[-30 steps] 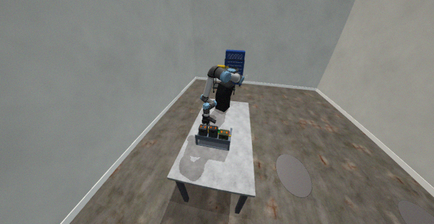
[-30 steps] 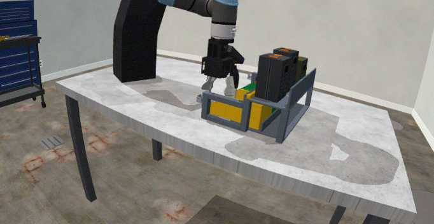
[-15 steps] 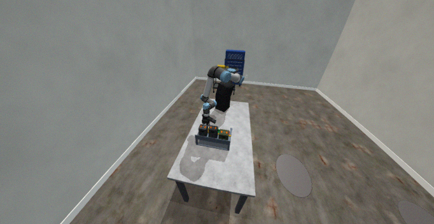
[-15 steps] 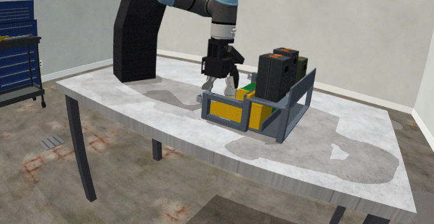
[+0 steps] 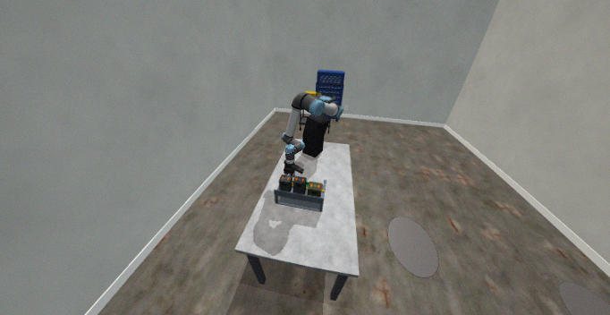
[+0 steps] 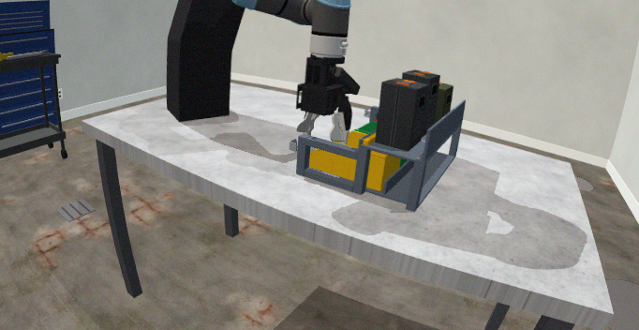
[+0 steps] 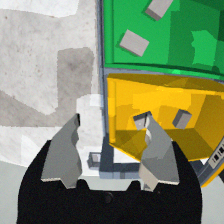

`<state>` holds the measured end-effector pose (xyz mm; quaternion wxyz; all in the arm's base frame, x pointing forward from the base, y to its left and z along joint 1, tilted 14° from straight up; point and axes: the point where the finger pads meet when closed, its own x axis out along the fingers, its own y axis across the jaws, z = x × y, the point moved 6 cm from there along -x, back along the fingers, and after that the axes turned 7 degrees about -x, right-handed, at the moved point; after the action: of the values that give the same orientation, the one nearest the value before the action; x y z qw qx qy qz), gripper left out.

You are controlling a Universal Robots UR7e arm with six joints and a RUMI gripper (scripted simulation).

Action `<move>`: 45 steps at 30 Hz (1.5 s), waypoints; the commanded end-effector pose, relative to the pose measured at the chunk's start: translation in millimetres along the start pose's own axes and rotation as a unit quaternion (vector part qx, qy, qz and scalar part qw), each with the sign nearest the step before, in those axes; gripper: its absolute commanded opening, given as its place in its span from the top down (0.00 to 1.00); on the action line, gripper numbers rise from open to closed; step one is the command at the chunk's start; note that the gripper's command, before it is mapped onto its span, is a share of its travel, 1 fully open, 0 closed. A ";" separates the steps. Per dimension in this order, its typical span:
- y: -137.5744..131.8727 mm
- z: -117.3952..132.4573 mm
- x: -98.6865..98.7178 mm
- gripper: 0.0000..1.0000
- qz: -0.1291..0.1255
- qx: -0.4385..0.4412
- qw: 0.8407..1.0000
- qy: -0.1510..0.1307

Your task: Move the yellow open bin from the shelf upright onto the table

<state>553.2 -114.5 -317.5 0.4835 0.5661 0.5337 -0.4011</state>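
The yellow open bin (image 6: 333, 164) (image 7: 165, 100) stands upright in the low grey shelf (image 5: 300, 195) (image 6: 361, 172). In the wrist view, two small grey parts (image 7: 140, 120) (image 7: 182, 118) show in the bin. My gripper (image 6: 321, 136) (image 7: 112, 114) points down at the bin's front wall, partly open, with nothing held. In the wrist view one finger is over the table side of that wall and the other over the bin's inside. I cannot tell exactly how deep the tips are. The table (image 5: 340, 240) (image 6: 529, 162) bears the shelf.
A green bin (image 6: 365, 128) (image 7: 150, 57) with grey parts is right beside the yellow one. Two tall black boxes (image 6: 400, 115) (image 5: 300, 185) and an olive box (image 6: 444, 101) (image 5: 315, 189) stand on the shelf's upper level. The black arm pedestal (image 6: 201, 54) stands at the table's far end.
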 end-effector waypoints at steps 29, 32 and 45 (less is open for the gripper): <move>0.6 0.4 -0.6 1.00 0.001 0.000 1.000 0.000; 0.6 0.4 -0.6 1.00 0.001 0.000 1.000 0.000; 0.6 0.4 -0.6 1.00 0.001 0.000 1.000 0.000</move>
<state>553.2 -114.5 -317.5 0.4835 0.5661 0.5337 -0.4011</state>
